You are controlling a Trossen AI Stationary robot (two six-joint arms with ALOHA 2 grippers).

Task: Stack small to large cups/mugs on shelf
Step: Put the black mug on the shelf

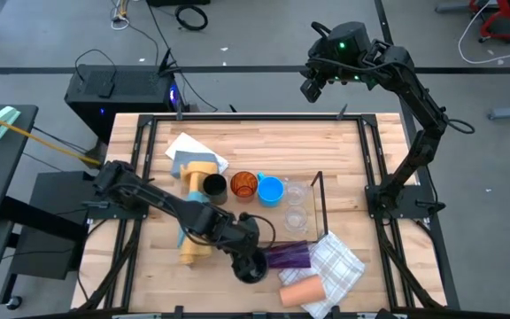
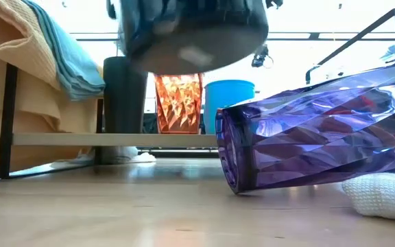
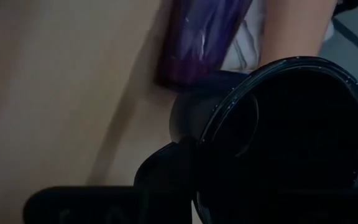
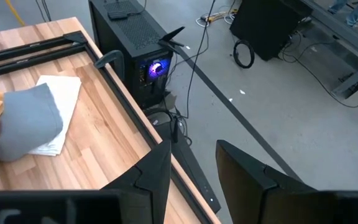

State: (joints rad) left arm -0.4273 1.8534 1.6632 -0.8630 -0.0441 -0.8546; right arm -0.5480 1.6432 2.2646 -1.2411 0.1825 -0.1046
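**Dark mug lifted at the table's near edge**

The dark handled mug [image 1: 253, 266] hangs clamped in the left gripper [image 1: 242, 252], just beside the lying purple tumbler [image 1: 287, 255]. The shelf [image 1: 319, 199] holds five cups. The right gripper [image 4: 191, 168], fingers apart, waits beyond the table.

Pale wooden plank surface [image 1: 343, 151], carrying low black wire shelf [image 1: 320, 190], purple translucent tumbler [image 1: 287, 255] on its side, peach cup [image 1: 301, 291] lying beside checked white cloth [image 1: 336, 264], folded white-and-grey cloths [image 1: 187, 152], rolled yellow-and-blue cloth [image 1: 191, 244]
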